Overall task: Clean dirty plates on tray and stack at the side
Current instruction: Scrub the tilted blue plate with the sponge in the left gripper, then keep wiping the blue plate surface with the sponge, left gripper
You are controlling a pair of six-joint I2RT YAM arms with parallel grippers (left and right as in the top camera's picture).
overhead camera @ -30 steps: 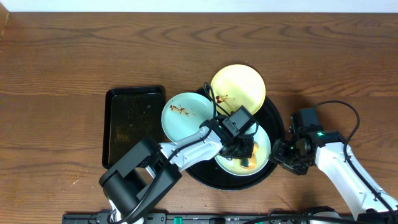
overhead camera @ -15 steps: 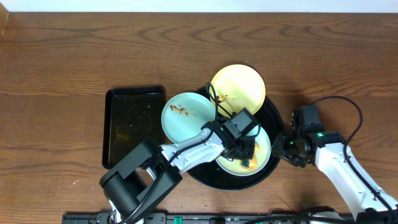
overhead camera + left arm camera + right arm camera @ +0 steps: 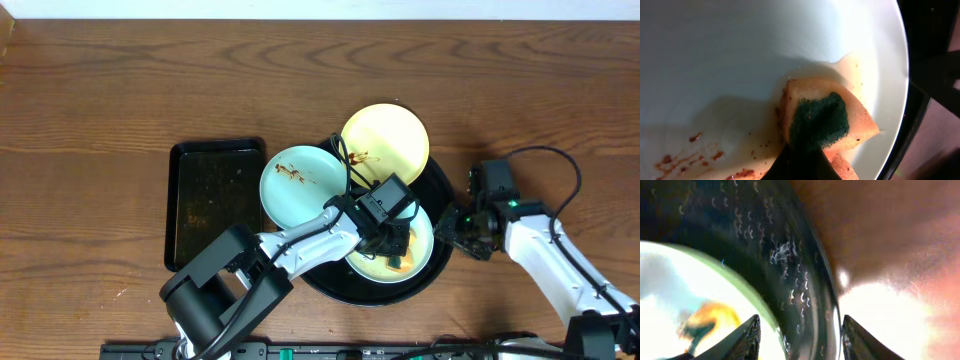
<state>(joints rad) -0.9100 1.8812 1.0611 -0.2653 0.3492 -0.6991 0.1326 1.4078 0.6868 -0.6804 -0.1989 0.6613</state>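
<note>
Glossy black round tray [image 3: 443, 192], raised rim, on grained wooden tabletop [image 3: 110, 90]; pale yellow plate [image 3: 385, 140] overhanging the rim at 12 o'clock; mint plate [image 3: 300, 185] overhanging at 10 o'clock, near a rectangular tray [image 3: 215, 205]; second mint plate [image 3: 740, 50] inside, low at 6 o'clock, wet and brown-smeared; left gripper [image 3: 397, 245] clamped on a porous orange-and-green sponge [image 3: 825, 122] pressed onto it; right gripper [image 3: 452, 238] spread apart, astride the rim at 3 o'clock.
</note>
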